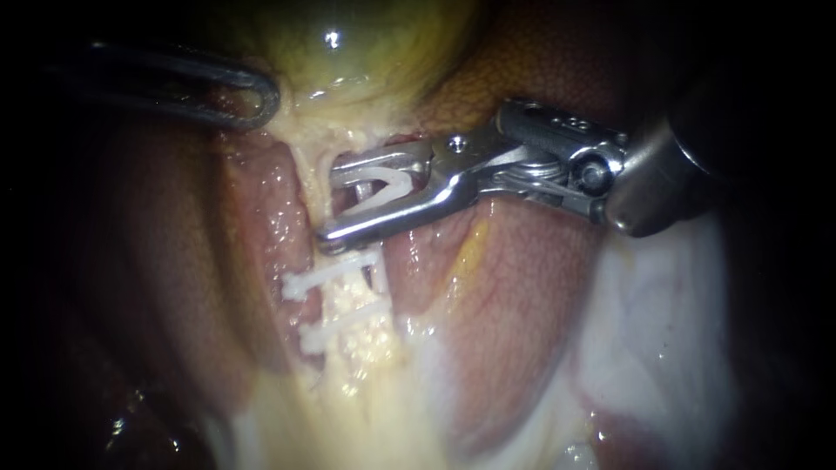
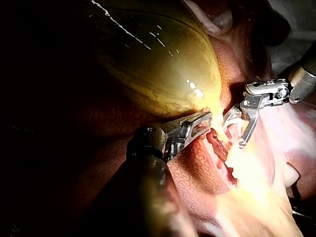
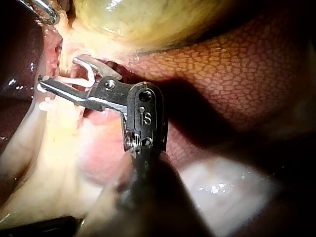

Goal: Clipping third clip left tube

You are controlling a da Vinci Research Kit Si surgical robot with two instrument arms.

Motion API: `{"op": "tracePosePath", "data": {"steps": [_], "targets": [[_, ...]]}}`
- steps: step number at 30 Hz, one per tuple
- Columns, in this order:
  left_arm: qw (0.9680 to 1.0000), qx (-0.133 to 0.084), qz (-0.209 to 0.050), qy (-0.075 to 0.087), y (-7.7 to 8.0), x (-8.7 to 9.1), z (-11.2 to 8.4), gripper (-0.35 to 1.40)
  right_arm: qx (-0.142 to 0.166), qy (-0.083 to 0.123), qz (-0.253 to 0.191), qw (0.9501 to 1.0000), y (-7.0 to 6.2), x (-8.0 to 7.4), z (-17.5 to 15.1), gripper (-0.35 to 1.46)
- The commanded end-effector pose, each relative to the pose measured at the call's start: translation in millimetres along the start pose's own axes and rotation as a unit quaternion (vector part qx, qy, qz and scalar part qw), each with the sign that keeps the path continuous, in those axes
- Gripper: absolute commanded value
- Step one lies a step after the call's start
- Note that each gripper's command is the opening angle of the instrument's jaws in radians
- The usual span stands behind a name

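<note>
A pale tube (image 1: 355,300) runs down from the yellow-green gallbladder (image 1: 348,43) and carries two white clips (image 1: 329,275) one below the other. Just above them my right instrument (image 1: 331,202) comes in from the right. Its jaws stand apart around the tube, with a white clip (image 1: 383,187) held between them. From the right wrist view, the same jaws (image 3: 61,71) hold the clip (image 3: 74,80) across the tube. My left instrument (image 1: 252,96) is a dark looped jaw pair, shut on tissue at the gallbladder's neck (image 2: 207,117).
Reddish liver (image 1: 514,287) lies on both sides of the tube, mottled liver surface (image 3: 237,64) beside the right shaft. Whitish tissue (image 1: 662,331) spreads at the lower right. The gallbladder (image 2: 158,64) bulges ahead of the left instrument.
</note>
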Motion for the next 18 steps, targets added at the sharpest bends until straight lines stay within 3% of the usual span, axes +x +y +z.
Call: {"op": "tracePosePath", "data": {"steps": [1,8,18], "targets": [[1.0,0.0,0.0,0.0,0.0,0.0,0.0,-0.35,0.005,-0.001,0.001,1.0,-0.1,0.1,0.2,0.41],[1.0,0.0,0.0,0.0,0.0,0.0,0.0,-0.35,0.019,0.014,0.003,0.9997,-0.5,0.9,1.7,0.4],[1.0,0.0,0.0,0.0,0.0,0.0,0.0,-0.35,-0.006,0.026,0.037,0.9989,-0.7,1.2,3.2,0.36]]}}
